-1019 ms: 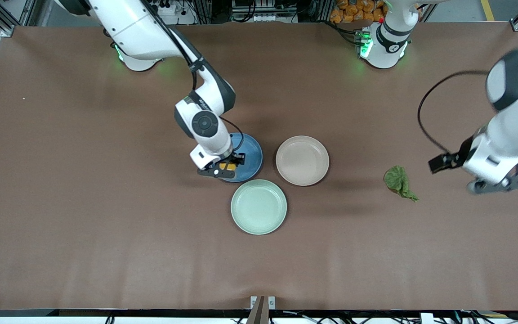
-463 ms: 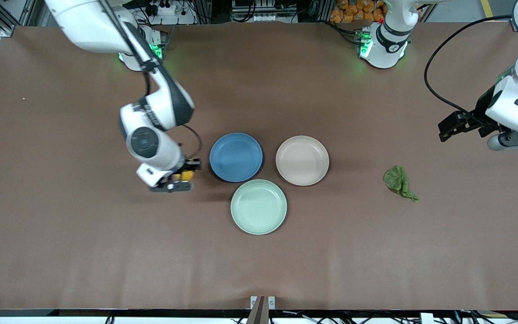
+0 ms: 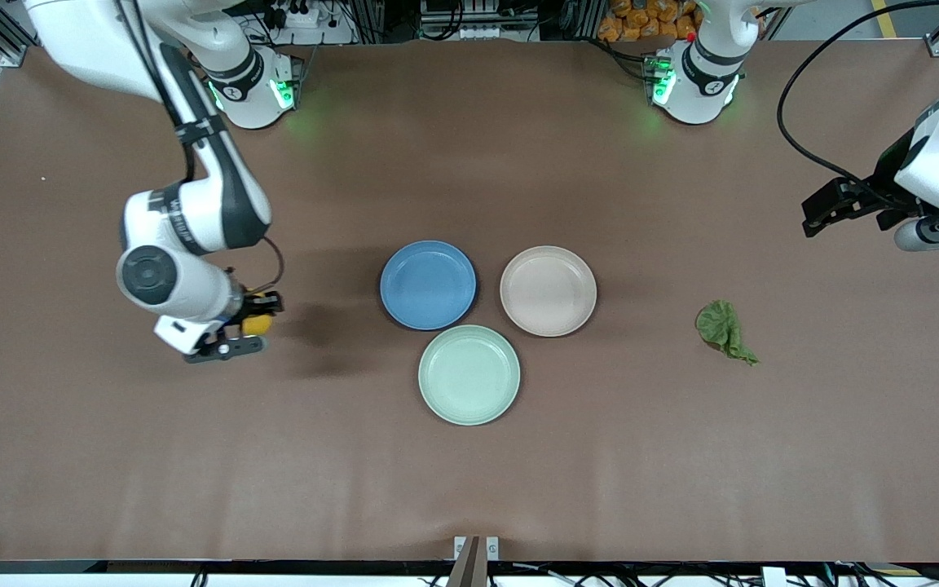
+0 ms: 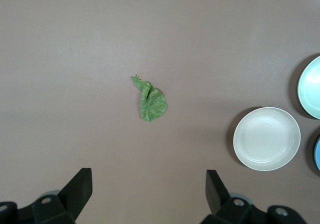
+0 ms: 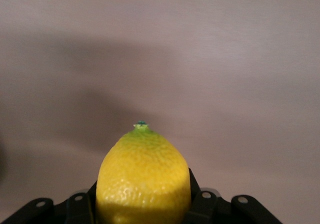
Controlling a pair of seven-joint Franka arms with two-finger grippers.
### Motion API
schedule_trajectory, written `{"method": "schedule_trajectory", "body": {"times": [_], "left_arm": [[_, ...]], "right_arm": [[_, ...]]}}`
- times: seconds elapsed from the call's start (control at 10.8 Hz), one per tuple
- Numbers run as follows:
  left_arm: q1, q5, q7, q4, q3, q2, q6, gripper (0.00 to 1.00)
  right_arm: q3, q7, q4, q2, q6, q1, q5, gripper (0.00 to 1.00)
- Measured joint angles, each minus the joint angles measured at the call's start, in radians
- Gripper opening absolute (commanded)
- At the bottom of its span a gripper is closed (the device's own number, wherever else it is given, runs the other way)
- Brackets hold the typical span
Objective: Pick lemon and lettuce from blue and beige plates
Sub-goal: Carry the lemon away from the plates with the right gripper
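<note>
My right gripper (image 3: 253,322) is shut on the yellow lemon (image 3: 257,324) and holds it over bare table toward the right arm's end, well away from the plates. In the right wrist view the lemon (image 5: 144,184) fills the space between the jaws. The blue plate (image 3: 428,284) and the beige plate (image 3: 548,290) stand side by side mid-table, both empty. The green lettuce (image 3: 725,329) lies on the table toward the left arm's end; it also shows in the left wrist view (image 4: 150,100). My left gripper (image 4: 148,194) is open and empty, high over that end of the table.
A pale mint-green plate (image 3: 469,374) sits just nearer the front camera than the other two plates, empty. The beige plate (image 4: 266,138) also shows in the left wrist view. The brown table (image 3: 469,473) stretches wide around them.
My right gripper has carried the lemon off the blue plate and toward the right arm's end of the table. My left gripper has risen and drawn away from the lettuce.
</note>
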Motion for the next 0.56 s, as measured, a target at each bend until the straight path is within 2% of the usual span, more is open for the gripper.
{"method": "schedule_trajectory", "body": {"times": [0.19,0.56], "left_arm": [[0.001,-0.001,0.015,0.002,0.0,-0.004,-0.004,1.0],[0.002,-0.021,0.053,0.004,0.007,-0.023,-0.011,1.0]], "right_arm": [[-0.062,-0.118,-0.034,0.0,0.034,-0.03,0.0,0.08],[-0.071,-0.156,-0.182,0.005,0.268,-0.074,0.0,0.08]]}}
